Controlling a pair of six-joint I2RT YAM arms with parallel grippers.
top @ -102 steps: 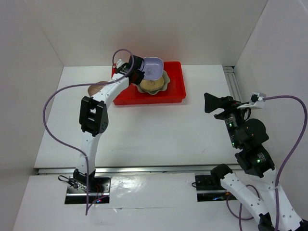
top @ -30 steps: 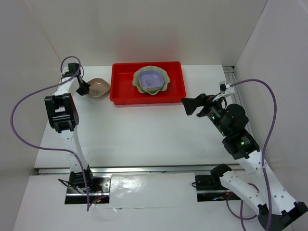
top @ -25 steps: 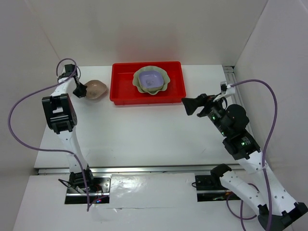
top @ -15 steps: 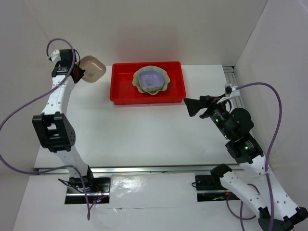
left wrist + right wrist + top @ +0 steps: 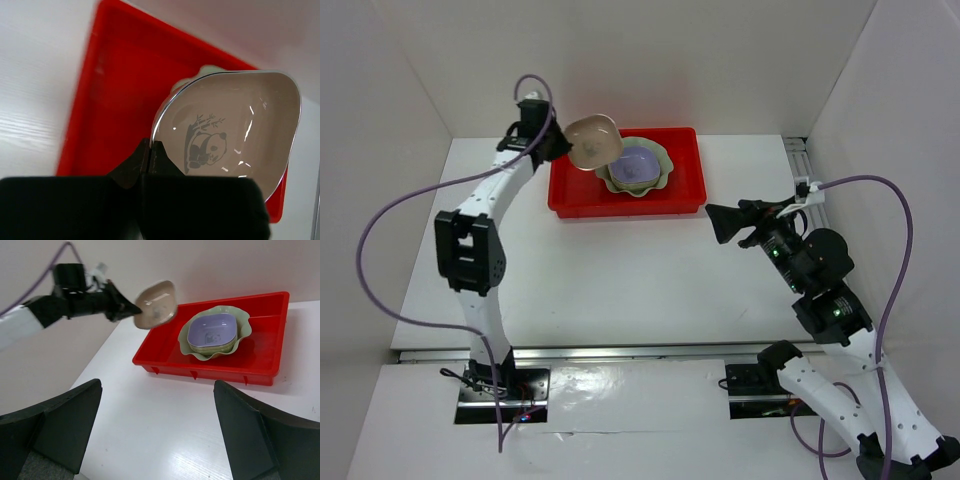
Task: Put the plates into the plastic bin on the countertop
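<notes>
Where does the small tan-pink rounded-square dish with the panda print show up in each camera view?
Top external: the tan-pink dish is upper centre-left, tilted, at the left end of the red plastic bin.
Left wrist: it fills the centre-right, pinched at its rim by the left gripper.
Right wrist: upper centre, left of the stacked dishes.
Shared landmark: the red plastic bin.

The white countertop (image 5: pixel 620 270) carries the red plastic bin (image 5: pixel 688 176).
</notes>
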